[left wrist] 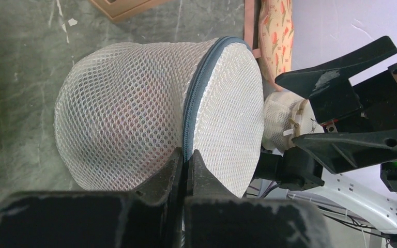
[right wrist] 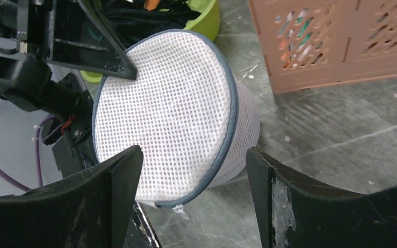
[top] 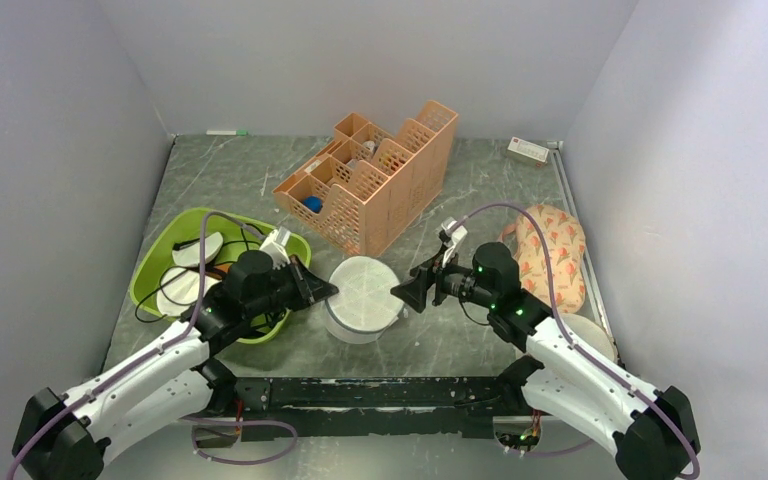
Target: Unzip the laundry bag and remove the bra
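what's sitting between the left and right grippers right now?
Only the laundry bag, clearest in the top view. The left gripper is pinched shut on its zip rim, and the right gripper has its jaws open at the opposite side.

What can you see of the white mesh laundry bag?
The laundry bag is a white mesh drum, upright on the table, lid up, its grey zipper closed around the rim. Something pinkish shows faintly through the side. The left gripper is pinched shut at the zipper seam; the right gripper straddles it, open.
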Robot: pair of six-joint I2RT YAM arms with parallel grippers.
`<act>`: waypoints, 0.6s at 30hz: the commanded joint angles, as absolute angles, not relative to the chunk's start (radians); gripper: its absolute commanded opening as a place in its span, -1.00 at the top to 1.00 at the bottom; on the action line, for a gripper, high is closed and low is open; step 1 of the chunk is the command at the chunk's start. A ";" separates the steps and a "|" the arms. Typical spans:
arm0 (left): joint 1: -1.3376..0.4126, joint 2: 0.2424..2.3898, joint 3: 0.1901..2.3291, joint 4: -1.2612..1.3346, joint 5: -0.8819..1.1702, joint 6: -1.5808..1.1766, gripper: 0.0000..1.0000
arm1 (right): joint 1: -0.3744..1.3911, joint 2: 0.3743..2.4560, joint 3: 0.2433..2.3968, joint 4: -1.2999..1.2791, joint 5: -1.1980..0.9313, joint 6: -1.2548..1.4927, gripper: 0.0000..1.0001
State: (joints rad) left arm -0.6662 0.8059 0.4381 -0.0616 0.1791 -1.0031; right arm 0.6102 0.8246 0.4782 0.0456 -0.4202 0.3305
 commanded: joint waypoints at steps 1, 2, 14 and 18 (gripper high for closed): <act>-0.647 0.783 0.436 -0.134 0.193 -0.997 0.86 | 0.616 0.802 0.429 0.143 -0.511 0.263 -0.43; -0.645 0.790 0.438 -0.136 0.196 -0.993 0.86 | 0.615 0.793 0.409 0.162 -0.508 0.270 -0.40; -0.644 0.780 0.431 -0.140 0.206 -1.013 0.86 | 0.612 0.674 0.190 0.377 -0.512 0.370 0.04; -0.643 0.765 0.436 -0.148 0.202 -1.013 0.86 | 0.605 0.604 0.134 0.401 -0.524 0.416 0.04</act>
State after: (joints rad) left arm -0.6514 0.7860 0.4286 -0.1253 0.1951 -1.0138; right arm 0.6102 0.6613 0.1776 0.3202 -0.5056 0.3645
